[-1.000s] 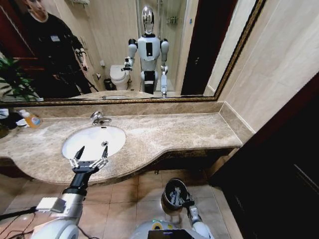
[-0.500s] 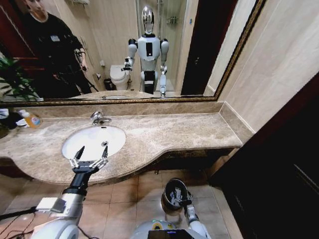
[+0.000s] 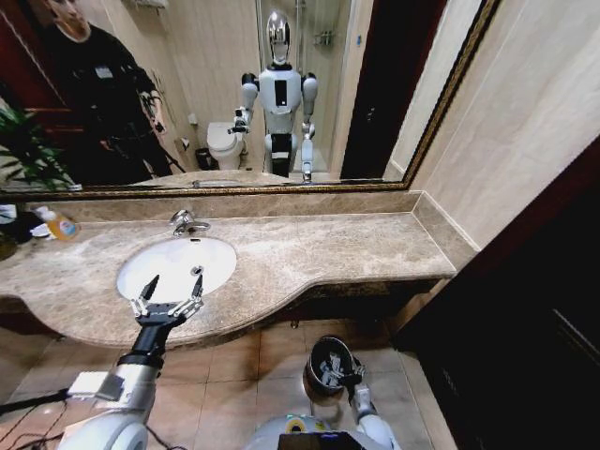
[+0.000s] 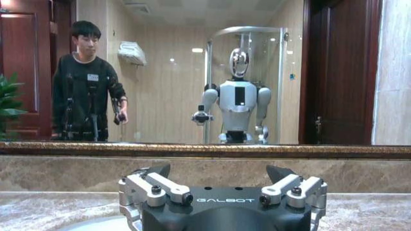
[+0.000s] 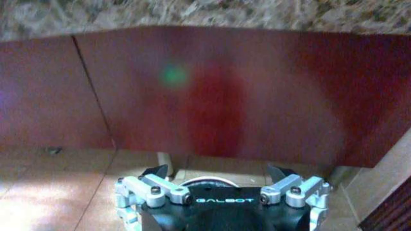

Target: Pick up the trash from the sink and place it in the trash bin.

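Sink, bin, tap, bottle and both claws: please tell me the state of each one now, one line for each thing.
Sink: bare white bowl, no trash seen in it.
Tap: no water seen running.
Bin: upright on the floor, open top, light scraps inside.
Left claw: open, hanging over the sink's front edge, holding nothing.
Right claw: open, low over the bin's rim.
Bottle: upright on the counter, orange liquid inside.

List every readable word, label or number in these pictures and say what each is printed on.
"GALBOT": on the black body of the left tool, held over the sink.
"GALBOT": on the black body of the right tool, low above the bin.
The label on the bottle and the badge on the person's chest in the mirror are too small to read.
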{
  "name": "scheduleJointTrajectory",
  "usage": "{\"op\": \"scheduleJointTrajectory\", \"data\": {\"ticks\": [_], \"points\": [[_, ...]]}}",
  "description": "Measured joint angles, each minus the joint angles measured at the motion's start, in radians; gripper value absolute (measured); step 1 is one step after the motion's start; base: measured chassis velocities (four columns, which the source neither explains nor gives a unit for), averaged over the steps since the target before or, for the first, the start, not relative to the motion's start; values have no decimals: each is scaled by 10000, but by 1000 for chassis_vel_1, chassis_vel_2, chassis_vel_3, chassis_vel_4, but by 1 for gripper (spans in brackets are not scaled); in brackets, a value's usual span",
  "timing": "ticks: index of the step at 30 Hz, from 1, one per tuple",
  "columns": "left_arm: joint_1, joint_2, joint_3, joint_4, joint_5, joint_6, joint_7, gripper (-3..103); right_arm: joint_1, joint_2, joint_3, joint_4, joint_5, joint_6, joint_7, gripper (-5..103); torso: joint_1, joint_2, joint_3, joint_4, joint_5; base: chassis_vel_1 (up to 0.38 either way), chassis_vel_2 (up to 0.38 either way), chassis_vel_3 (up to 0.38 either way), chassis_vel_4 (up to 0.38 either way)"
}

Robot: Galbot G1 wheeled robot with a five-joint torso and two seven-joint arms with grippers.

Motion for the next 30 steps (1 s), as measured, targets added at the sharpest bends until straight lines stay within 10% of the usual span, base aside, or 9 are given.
{"op": "scheduleJointTrajectory", "data": {"ticks": [30], "points": [[0,0,0,0,0,0,0,100,-2164,-1057,1285,7545,2376,-1917,370,100,0,0,0,0,0,0,0,0,0]]}}
